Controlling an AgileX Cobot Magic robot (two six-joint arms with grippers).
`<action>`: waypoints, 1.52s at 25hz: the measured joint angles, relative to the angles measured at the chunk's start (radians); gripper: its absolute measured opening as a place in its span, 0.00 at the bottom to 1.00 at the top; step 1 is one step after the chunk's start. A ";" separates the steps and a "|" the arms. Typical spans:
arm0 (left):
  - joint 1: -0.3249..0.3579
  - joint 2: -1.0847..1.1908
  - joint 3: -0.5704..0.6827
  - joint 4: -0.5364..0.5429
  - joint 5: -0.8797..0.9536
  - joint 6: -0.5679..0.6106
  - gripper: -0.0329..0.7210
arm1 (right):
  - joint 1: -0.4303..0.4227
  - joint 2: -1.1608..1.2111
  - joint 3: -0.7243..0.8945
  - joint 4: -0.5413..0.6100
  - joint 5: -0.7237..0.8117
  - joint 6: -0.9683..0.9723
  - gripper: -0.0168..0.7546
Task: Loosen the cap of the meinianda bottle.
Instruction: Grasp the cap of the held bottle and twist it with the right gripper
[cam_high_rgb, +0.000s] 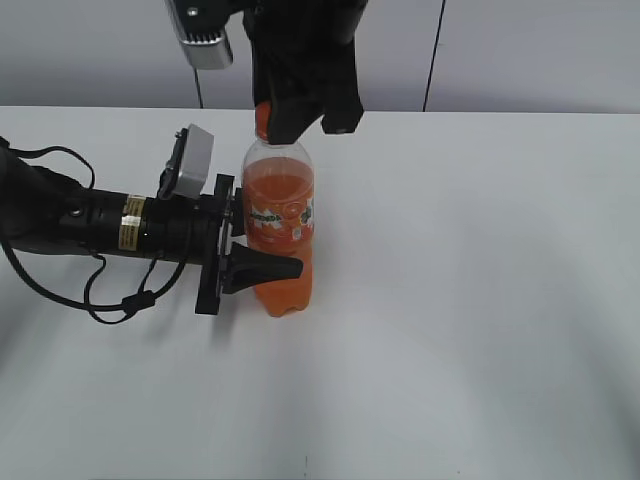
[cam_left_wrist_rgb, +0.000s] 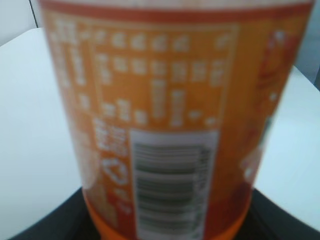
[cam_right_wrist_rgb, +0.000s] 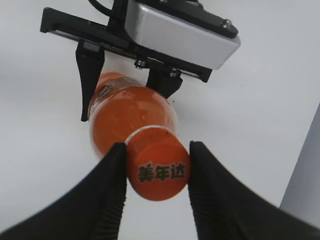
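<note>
The meinianda bottle (cam_high_rgb: 280, 215) stands upright on the white table, full of orange drink. My left gripper (cam_high_rgb: 272, 255) reaches in from the left and is shut on its labelled body. In the left wrist view the blurred label and barcode of the bottle (cam_left_wrist_rgb: 165, 125) fill the picture, with dark jaw parts at both bottom corners. My right gripper (cam_high_rgb: 290, 112) comes down from above over the bottle's top. The right wrist view shows the orange cap (cam_right_wrist_rgb: 159, 172) with dark print, and my right gripper (cam_right_wrist_rgb: 157, 150) is shut on it, one ribbed black finger (cam_right_wrist_rgb: 112, 195) touching each side.
The white table (cam_high_rgb: 470, 300) spreads to the right and front of the bottle. A grey wall runs along its back edge. The left arm's black cables (cam_high_rgb: 110, 295) loop on the table at the left.
</note>
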 joint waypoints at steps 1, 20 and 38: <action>0.000 0.000 0.000 0.000 0.000 0.000 0.56 | 0.000 0.000 0.000 -0.002 0.000 0.012 0.40; 0.000 0.000 0.000 -0.002 0.002 -0.006 0.56 | 0.000 -0.112 0.000 0.031 -0.010 0.342 0.61; 0.000 0.000 0.000 -0.002 0.002 -0.006 0.56 | 0.000 -0.106 0.000 0.010 -0.010 1.531 0.61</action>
